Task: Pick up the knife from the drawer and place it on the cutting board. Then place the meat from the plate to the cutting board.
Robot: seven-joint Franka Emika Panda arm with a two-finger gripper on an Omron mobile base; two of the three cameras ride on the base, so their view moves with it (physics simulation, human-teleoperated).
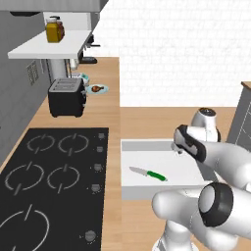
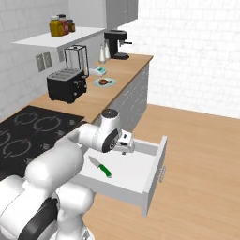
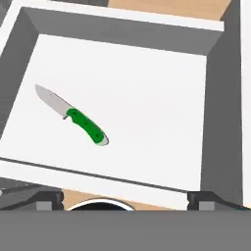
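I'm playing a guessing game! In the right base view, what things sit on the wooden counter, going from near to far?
Toaster → plate with the meat → coffee machine.

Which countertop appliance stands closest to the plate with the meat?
The black toaster, just short of the plate; the coffee machine stands farther back.

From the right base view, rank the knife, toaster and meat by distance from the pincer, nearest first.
1. knife: in the open drawer, just below the open pincer.
2. toaster: on the counter, beyond the stove.
3. meat: on the plate, farther along the counter.
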